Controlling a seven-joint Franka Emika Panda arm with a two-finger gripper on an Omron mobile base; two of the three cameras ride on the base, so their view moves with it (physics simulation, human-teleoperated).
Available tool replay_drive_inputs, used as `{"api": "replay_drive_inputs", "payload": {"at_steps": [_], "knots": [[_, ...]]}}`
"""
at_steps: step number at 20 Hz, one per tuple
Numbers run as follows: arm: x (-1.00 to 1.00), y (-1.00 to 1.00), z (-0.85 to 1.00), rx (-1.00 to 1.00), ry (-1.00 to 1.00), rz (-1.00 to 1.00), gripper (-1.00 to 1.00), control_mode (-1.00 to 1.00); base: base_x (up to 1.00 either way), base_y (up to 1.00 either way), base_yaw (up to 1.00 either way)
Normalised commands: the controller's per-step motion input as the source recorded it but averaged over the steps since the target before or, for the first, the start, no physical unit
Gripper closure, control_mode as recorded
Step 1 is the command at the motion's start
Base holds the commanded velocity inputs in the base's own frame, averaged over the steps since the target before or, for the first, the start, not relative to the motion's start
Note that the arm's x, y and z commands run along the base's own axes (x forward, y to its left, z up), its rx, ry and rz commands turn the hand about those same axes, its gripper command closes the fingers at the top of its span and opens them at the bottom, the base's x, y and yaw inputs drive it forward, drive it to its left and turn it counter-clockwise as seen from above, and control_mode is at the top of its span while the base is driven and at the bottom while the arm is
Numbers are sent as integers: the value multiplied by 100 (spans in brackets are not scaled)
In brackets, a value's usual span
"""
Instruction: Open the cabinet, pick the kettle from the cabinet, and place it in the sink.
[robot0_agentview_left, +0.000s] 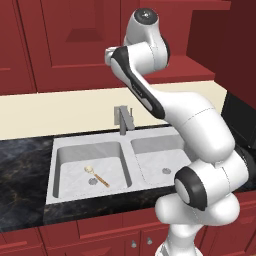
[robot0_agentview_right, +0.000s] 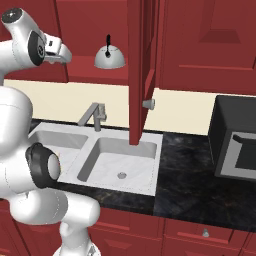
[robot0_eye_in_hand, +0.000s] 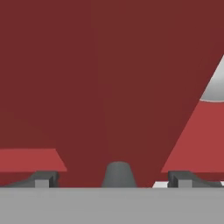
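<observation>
A: Where's the kettle (robot0_agentview_right: 110, 57) from the fingers (robot0_eye_in_hand: 114, 178)?
B: Ahead and off to their right on the cabinet (robot0_agentview_right: 145, 65) shelf, door open. Fingers spread wide, empty.

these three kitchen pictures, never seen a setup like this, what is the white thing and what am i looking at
The white thing is a robot arm on a base in a computer-drawn kitchen. Two pictures come from cameras behind it, one to its left and one to its right. The third looks out from its hand: the two dark fingertips at the bottom belong to its gripper, which is open and holds nothing. In front of it is a double sink with a faucet in a dark counter. A small spoon lies in the left basin. Above, a red cabinet has one door open, and a silver kettle sits on its shelf. A black appliance stands at the right.
</observation>
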Motion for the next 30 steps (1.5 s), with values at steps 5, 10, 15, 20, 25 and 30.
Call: {"api": "replay_drive_inputs", "payload": {"at_steps": [5,10,15,20,25,30], "knots": [[18,1,0,0,0,0,100,-100,0,0,0],[21,7,0,0,0,-2,100,-100,0,0,0],[26,19,0,-2,0,-12,100,-100,0,0,0],[23,24,0,-4,0,-18,100,-100,0,0,0],[18,9,0,-1,0,-13,100,-100,0,0,0],[-5,1,-3,5,0,-2,100,-100,0,0,0]]}}
